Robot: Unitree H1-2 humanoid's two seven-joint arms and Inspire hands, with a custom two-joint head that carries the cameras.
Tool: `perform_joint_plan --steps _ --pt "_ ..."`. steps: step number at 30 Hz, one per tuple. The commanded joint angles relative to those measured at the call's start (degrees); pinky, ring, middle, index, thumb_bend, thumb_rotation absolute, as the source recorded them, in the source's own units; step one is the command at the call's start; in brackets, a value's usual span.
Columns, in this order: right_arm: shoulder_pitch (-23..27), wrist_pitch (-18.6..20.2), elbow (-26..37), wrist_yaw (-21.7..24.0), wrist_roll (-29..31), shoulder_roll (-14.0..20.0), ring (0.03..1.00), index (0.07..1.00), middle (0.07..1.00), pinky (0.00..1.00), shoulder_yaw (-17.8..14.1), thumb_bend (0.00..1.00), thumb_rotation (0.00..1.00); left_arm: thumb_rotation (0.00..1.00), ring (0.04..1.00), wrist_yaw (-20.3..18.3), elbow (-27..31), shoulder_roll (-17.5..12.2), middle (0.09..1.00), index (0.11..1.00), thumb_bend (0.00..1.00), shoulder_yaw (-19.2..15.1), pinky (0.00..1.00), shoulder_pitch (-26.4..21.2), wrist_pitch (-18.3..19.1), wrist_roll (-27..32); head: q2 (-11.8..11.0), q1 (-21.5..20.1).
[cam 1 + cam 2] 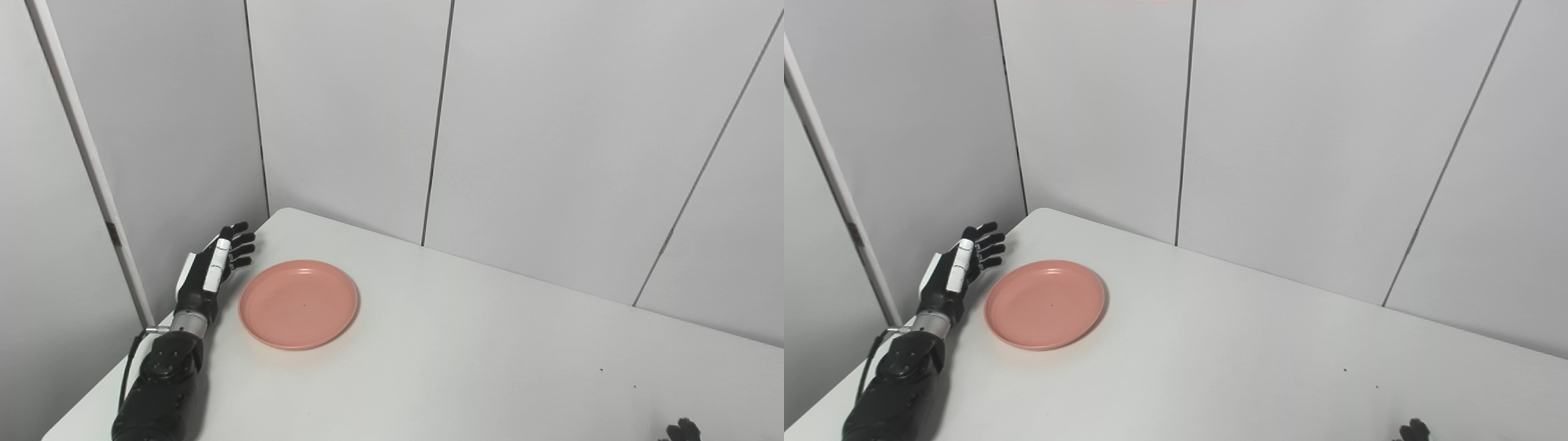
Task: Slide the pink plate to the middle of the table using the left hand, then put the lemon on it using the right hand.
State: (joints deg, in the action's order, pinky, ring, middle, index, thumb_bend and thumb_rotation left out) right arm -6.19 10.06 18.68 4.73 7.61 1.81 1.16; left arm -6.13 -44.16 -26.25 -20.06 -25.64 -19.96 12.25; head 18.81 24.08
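Left eye view: my left hand (211,263), fingers spread and empty, stands just left of the pink plate (298,304). Step one pending; next, press its rim and push rightward. Right hand (683,430) barely visible, state unclear. Lemon unseen.

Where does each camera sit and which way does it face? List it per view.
Left eye view: on the head, looking down at the table; left hand open beside the pink plate, right hand barely showing.
Right eye view: beside it, same aim, scene sits further left.
Shared: plate, both hands; no lemon visible.
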Motion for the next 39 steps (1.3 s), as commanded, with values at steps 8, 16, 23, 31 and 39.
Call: perform_joint_plan --steps 8,16,23,31,39 --pt "0.47 -2.61 2.38 0.29 0.56 -0.1 1.0 1.0 1.0 1.0 -0.09 0.6 0.93 1.0 0.821 -1.92 -2.5 0.17 0.827 0.818 0.87 0.28 0.8 -1.06 -2.34 2.07 0.51 0.07" --pt "0.24 -2.43 2.86 0.32 0.77 0.0 1.0 1.0 1.0 1.0 -0.15 0.6 0.93 1.0 0.846 -0.31 0.59 1.31 0.84 0.834 0.9 1.39 0.88 0.27 0.49 0.87 0.98 -0.01" --pt "0.06 -2.34 3.32 0.26 0.68 0.15 1.0 1.0 1.0 1.0 -0.23 0.61 0.94 1.0 0.874 -0.4 0.88 1.91 0.865 0.852 0.89 2.08 0.89 0.86 -0.04 0.61 1.38 0.08" --pt "-0.07 -2.25 4.16 0.21 0.62 0.14 1.0 1.0 1.0 1.0 -0.14 0.6 0.94 1.0 0.871 -1.04 0.72 1.7 0.856 0.845 0.86 3.93 0.88 2.0 -0.82 -0.75 1.95 0.17" --pt "-0.11 -0.93 4.68 -0.3 0.94 -0.05 1.0 1.0 1.0 1.0 -0.44 0.63 0.92 1.0 0.869 -3.55 -0.26 1.61 0.864 0.86 0.84 4.88 0.88 2.59 -2.92 -0.39 2.36 0.28"
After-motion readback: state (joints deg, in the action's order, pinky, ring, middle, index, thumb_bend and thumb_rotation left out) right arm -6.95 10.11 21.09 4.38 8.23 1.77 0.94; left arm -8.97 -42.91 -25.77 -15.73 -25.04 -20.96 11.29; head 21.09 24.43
